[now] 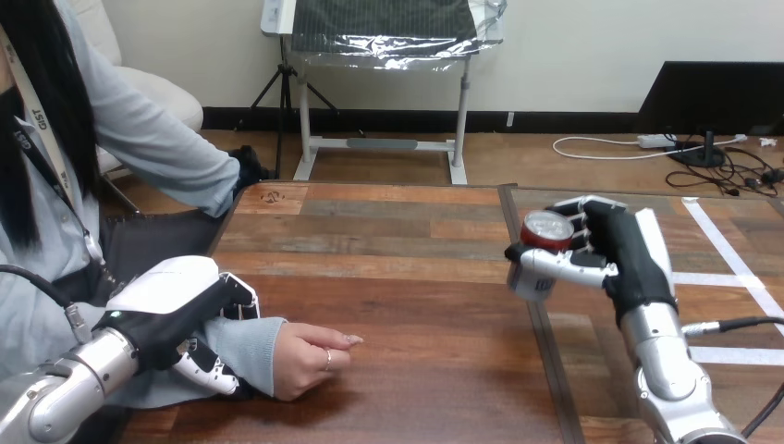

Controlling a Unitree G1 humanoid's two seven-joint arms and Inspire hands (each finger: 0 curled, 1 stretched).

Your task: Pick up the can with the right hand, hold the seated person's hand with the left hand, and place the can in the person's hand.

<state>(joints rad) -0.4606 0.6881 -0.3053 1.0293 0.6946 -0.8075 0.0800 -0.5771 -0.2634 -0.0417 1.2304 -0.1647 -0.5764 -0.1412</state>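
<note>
My right hand (621, 248) is raised above the table's right half, its fingers and thumb curled round a red-topped silver can (541, 250) that it holds upright off the wood. My left hand (180, 310) sits at the lower left on the person's forearm, fingers and thumb curled round the sleeve just behind the wrist. The person's hand (310, 356) lies on the table, loosely closed with the fingers pointing right. The can is well to the right of that hand and higher.
The wooden table (398, 231) spreads between the two hands. White tape strips (730, 268) mark its right part. The person's other arm reaches to the table's far left corner (236, 176).
</note>
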